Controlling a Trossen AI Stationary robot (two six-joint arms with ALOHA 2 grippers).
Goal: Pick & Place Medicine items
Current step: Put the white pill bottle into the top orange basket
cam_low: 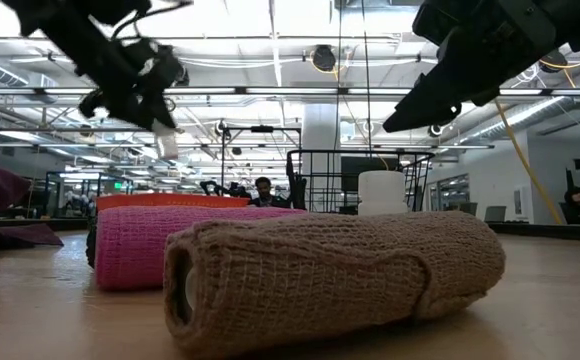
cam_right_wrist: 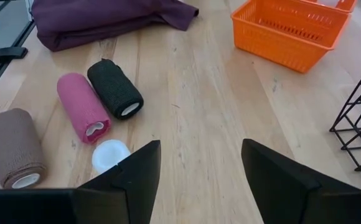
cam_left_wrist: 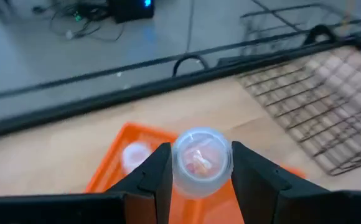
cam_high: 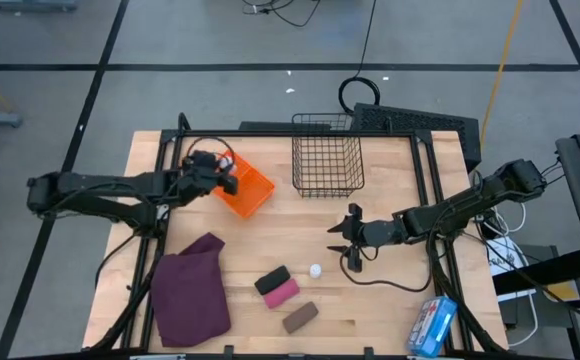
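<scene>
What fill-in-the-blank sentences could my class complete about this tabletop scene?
1. The left gripper holds a small white bottle above the ____ tray.
2. The right gripper is ____.
3. Another white bottle stands beside the ____ bandage roll.

Missing words: orange; open; pink

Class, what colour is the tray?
Orange, clearest in the right wrist view.
</scene>
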